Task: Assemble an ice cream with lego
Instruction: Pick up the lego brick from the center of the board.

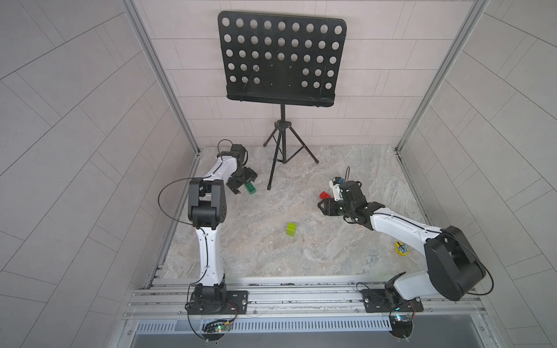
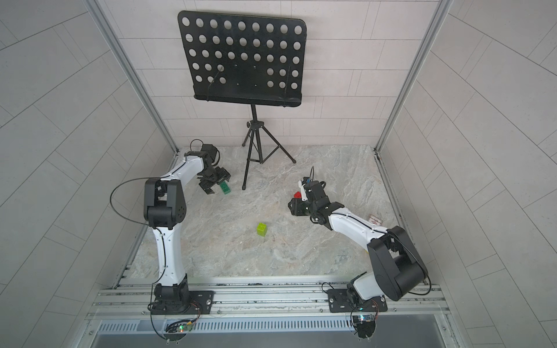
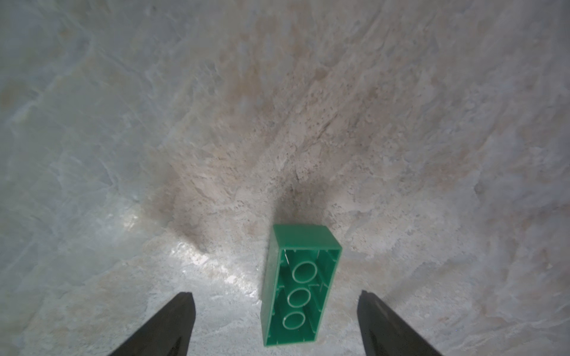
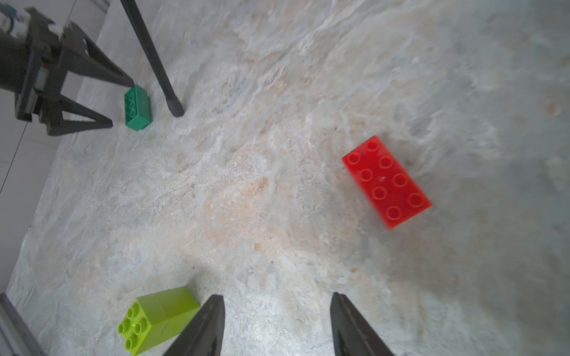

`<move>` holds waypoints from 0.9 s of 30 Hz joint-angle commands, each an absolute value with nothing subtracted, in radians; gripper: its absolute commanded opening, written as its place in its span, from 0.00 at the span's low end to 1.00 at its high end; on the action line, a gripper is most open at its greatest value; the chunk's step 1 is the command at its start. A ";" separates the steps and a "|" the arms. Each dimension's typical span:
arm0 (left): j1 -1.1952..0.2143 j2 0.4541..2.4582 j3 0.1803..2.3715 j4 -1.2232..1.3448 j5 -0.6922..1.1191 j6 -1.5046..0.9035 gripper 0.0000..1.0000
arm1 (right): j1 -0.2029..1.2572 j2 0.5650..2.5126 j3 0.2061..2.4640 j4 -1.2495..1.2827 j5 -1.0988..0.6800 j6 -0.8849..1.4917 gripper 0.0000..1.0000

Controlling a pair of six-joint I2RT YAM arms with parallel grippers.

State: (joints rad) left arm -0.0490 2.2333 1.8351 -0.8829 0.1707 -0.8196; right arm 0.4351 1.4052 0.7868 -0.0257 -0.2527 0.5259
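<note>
While my left pincer [image 3: 276, 292] stands wide around the dark green brick [image 3: 299, 286] without touching it, that glossy, hollow-bottomed block lies upside down on the stone-patterned table [image 3: 277, 123], just beside a black stand leg [image 4: 174, 104]. My right pincer [image 4: 277, 296] is partly open and empty, near the flat, studded red brick [image 4: 387, 182] and the lime-green stack [image 4: 159, 317]. I cannot read the yellow disc's [image 1: 402, 248] dark print.

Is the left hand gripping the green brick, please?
No, the green brick lies on the table between the left hand's open fingers, touching neither.
</note>
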 commanded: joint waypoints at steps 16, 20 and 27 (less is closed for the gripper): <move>-0.072 2.300 1.911 -0.959 0.204 -0.775 0.36 | 0.410 1.296 0.716 0.039 -0.119 0.563 0.57; -0.073 2.226 1.866 -0.937 0.224 -0.772 0.21 | 0.408 1.291 0.700 0.068 -0.155 0.553 0.55; -0.097 1.800 1.439 -0.638 0.360 -0.853 0.15 | 0.408 1.282 0.640 0.239 -0.311 0.539 0.51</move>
State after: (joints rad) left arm -0.0738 1.9987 1.5532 -0.7841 0.2863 -0.8127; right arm 0.4110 1.2900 0.6464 0.1520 -0.2260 0.5503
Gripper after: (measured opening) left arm 0.350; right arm 0.513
